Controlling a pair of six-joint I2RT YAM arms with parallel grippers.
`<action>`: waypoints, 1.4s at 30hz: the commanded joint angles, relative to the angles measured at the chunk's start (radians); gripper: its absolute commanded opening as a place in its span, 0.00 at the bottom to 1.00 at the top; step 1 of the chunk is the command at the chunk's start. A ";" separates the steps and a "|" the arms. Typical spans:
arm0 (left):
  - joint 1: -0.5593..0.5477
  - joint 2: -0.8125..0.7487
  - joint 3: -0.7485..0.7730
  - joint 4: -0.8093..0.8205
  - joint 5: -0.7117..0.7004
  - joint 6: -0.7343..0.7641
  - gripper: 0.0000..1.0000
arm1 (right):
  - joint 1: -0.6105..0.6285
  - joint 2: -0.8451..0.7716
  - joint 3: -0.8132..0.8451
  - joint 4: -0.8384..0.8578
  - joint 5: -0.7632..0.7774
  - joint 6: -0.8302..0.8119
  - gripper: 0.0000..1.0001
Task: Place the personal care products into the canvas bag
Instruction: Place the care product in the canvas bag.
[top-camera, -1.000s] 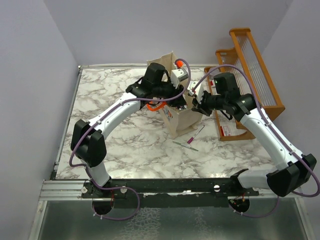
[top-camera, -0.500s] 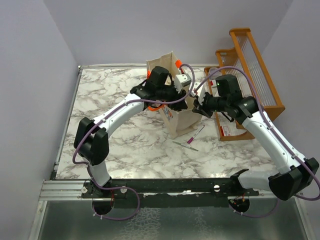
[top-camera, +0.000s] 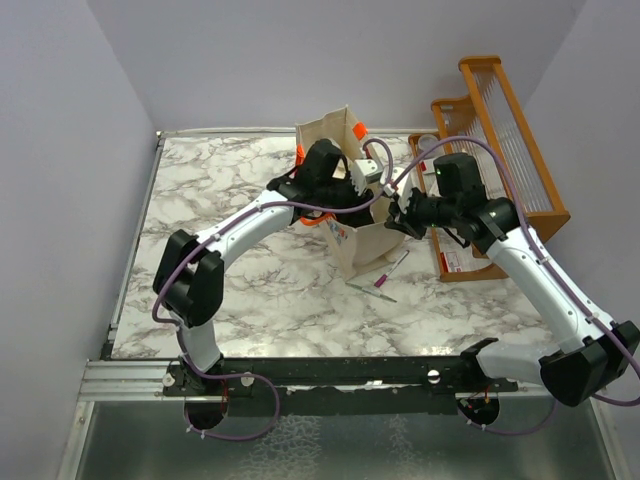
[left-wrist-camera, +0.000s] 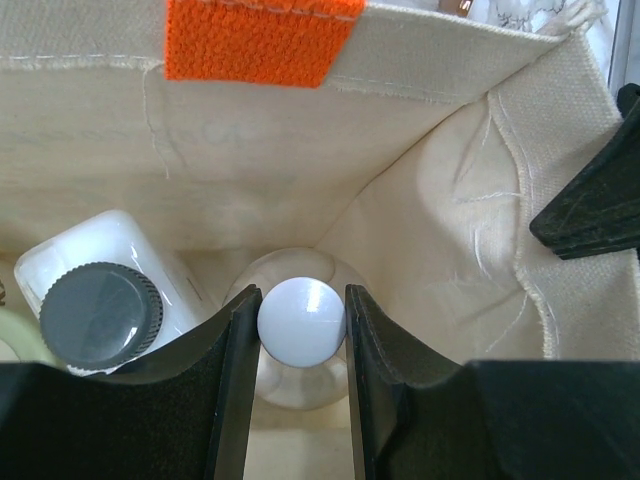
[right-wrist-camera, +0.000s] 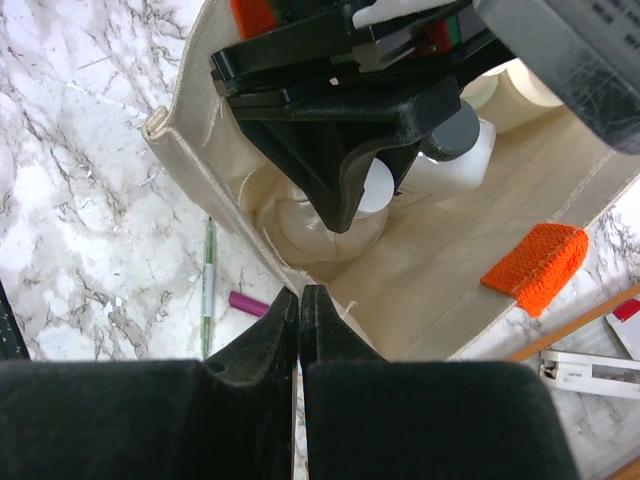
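My left gripper (left-wrist-camera: 301, 300) reaches down inside the canvas bag (left-wrist-camera: 440, 230) and is shut on the round pale cap of a short clear bottle (left-wrist-camera: 300, 385) that hangs over the bag's floor. Beside it in the bag lies a white bottle (left-wrist-camera: 115, 235) with a dark grey cap. The right wrist view shows the same clear bottle (right-wrist-camera: 300, 228) under the left fingers (right-wrist-camera: 345, 195). My right gripper (right-wrist-camera: 298, 296) is shut on the near rim of the canvas bag (right-wrist-camera: 440, 270), holding its mouth apart. From above, the bag (top-camera: 365, 245) stands between both arms.
An orange wooden slatted rack (top-camera: 505, 150) stands at the right, close behind the right arm. A green pen (top-camera: 372, 291) and a magenta pen (top-camera: 388, 270) lie on the marble table (top-camera: 220, 200) just in front of the bag. Orange tabs (right-wrist-camera: 535, 265) mark the bag's rim.
The left arm has moved right and lower into the bag with the clear bottle still held. The right gripper has kept its hold on the rim and has barely shifted.
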 joint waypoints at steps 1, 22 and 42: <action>-0.017 0.009 0.019 0.086 0.114 -0.025 0.00 | -0.003 -0.044 0.012 0.095 -0.058 0.031 0.01; -0.057 0.132 0.199 -0.245 0.081 0.030 0.00 | -0.003 -0.029 0.065 0.092 -0.083 0.040 0.01; -0.093 0.049 -0.015 -0.046 0.053 0.030 0.13 | -0.003 -0.029 0.092 -0.037 -0.087 -0.042 0.09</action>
